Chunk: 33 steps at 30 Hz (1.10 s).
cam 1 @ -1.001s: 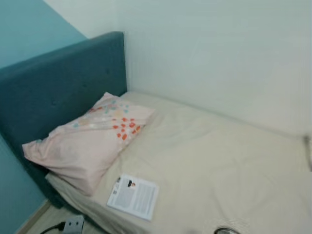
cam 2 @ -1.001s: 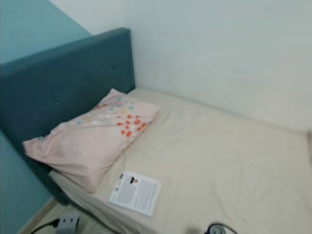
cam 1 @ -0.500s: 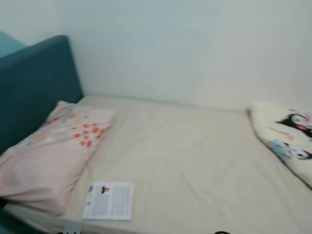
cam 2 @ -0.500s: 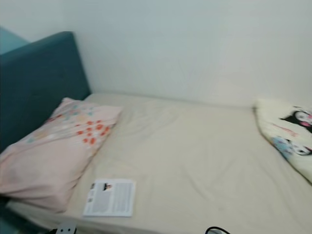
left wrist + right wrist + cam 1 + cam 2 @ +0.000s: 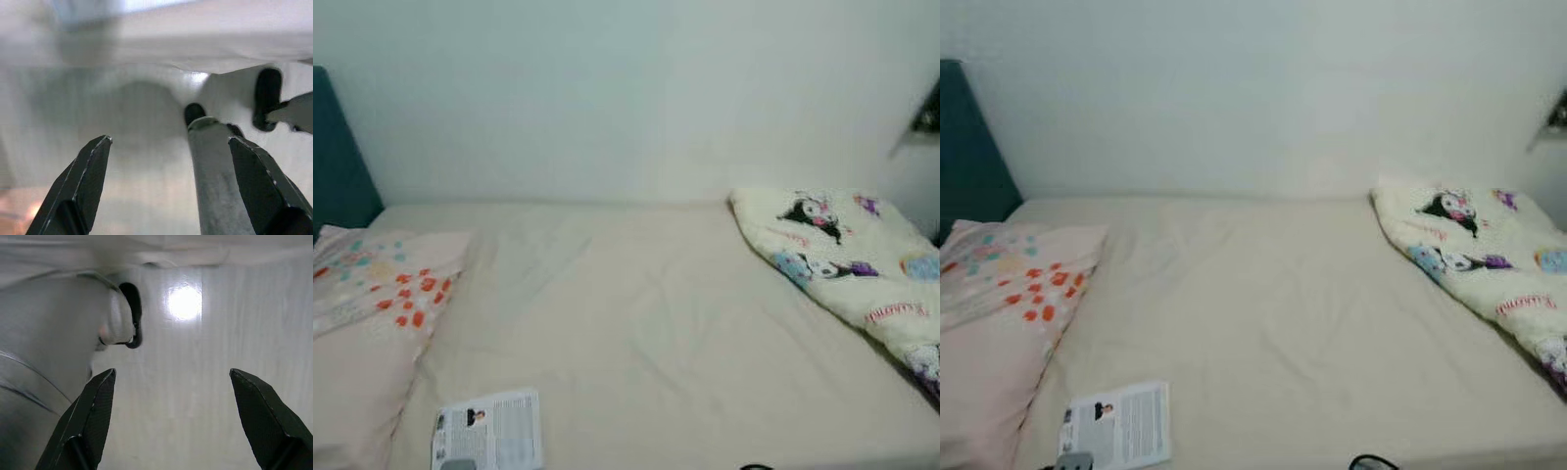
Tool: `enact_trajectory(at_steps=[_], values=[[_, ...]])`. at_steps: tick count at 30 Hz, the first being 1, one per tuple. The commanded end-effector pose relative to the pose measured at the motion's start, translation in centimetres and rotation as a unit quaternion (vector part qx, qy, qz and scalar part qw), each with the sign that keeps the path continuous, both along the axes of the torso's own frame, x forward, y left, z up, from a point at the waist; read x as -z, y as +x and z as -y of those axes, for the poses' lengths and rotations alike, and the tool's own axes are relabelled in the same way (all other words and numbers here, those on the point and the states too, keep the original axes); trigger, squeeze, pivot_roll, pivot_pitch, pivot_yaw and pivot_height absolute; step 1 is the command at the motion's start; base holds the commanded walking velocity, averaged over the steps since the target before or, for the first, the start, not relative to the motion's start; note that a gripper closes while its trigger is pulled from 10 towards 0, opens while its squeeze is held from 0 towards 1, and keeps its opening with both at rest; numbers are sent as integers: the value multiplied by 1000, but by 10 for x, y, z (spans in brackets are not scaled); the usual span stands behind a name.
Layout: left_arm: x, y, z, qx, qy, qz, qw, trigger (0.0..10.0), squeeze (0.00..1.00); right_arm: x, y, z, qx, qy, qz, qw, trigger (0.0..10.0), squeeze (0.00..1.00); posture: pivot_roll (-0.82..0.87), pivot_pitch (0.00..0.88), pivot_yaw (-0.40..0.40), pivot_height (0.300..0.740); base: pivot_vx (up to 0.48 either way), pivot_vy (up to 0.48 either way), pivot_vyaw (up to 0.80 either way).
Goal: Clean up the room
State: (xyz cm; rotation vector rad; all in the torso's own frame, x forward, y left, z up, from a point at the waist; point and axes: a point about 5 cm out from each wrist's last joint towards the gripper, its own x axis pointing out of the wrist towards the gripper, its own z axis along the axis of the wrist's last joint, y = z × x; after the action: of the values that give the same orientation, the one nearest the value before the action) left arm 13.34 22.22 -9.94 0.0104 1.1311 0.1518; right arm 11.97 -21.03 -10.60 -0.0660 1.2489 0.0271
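Observation:
A bed with a cream sheet (image 5: 636, 323) stands before me against a white wall. On its left end lies a pale pink pillow (image 5: 362, 323) with orange and teal dots. A printed leaflet (image 5: 487, 431) lies near the bed's front edge beside the pillow. A cream blanket with cartoon prints (image 5: 847, 264) is bunched on the right end. My left gripper (image 5: 168, 186) hangs open over the pale floor, and my right gripper (image 5: 171, 416) hangs open over the floor too, nothing between the fingers.
The teal headboard (image 5: 337, 166) rises at the far left. A dark shelf corner (image 5: 925, 117) juts from the wall at the upper right. A small grey object (image 5: 1075, 460) shows at the bed's front edge. In the left wrist view my own leg and foot (image 5: 215, 161) stand on the floor.
The camera has swung to the right: the headboard and pillow have slid to the left edge, and the cartoon blanket has come fully into view on the right.

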Motion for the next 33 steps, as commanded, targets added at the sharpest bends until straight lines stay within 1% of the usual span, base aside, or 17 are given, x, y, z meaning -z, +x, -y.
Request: enact_trajectory(at_steps=[1,3,12,17,21,33], values=[[1,-1,1,6,1,0,1000,10000,0,-1,-1,6,9,-8,-1,1000,10000,0,-99,0,-30,740,-412,0,0],[1,-2,1,11,2,-3,1000,10000,0,-1,0,5,3,-8,6,1000,10000,0,-100,0,-31,740,-307,0,0],[0,-3,-1,28,3,1,1000,10000,0,-1,1,5,3,-7,4,1000,10000,0,-101,0,-31,740,0,0,0],[1,-4,-2,36,13,-11,999,10000,0,-2,2,6,0,-9,5,1000,10000,0,-102,0,-33,740,0,0,0],[1,-5,-2,36,15,-15,999,10000,0,-2,3,8,0,-9,7,1000,10000,0,-102,0,-33,740,0,-302,0],[3,-10,-3,31,12,-20,999,10000,0,-2,1,8,2,-9,6,1000,10000,0,-98,0,-31,740,0,-441,0]])
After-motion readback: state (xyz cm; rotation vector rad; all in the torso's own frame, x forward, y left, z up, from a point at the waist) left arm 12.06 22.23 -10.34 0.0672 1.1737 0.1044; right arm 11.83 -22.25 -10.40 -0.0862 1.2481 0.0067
